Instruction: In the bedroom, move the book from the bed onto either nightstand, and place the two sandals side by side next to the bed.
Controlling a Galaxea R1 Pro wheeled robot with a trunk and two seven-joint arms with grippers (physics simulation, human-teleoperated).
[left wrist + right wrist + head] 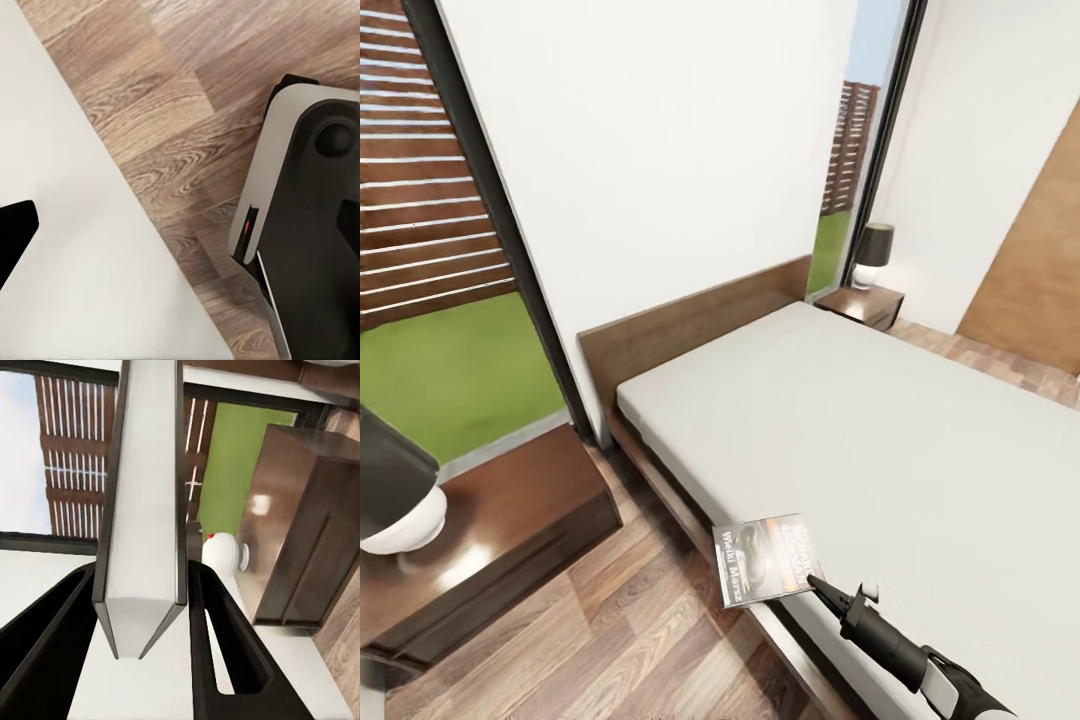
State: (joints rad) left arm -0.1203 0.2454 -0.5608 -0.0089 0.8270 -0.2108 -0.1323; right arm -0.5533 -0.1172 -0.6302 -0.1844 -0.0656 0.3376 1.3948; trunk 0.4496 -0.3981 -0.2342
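Book is up in the air, off the grey mattress of the bed (880, 420), one edge overhanging the wood floor (600, 620). Right gripper (820, 585) has the book: in the right wrist view its white page edges sit edge-on between the two black fingers (217, 652), which look clamped on it. From the head view the grip seems to be on the book's near corner only.

Near nightstand (510, 510) is to the left, across a strip of floor, with a white lamp (400, 515) on its top. A far nightstand (865, 300) with another lamp stands at the other side of the headboard. Sandals not spotted yet.

Left gripper: one dark finger tip (15, 232) at each side edge of the left wrist view, over the mattress edge and floor; the fingers are wide apart.

Risks, my read:
- Corner pinch on a thick hardback, so it can pivot or slip in the air and drop to the floor.
- Swinging left toward the near surface, the book or arm could clip the lamp; free room on top is limited.
- Releasing too close to the surface's edge could tip the book off.
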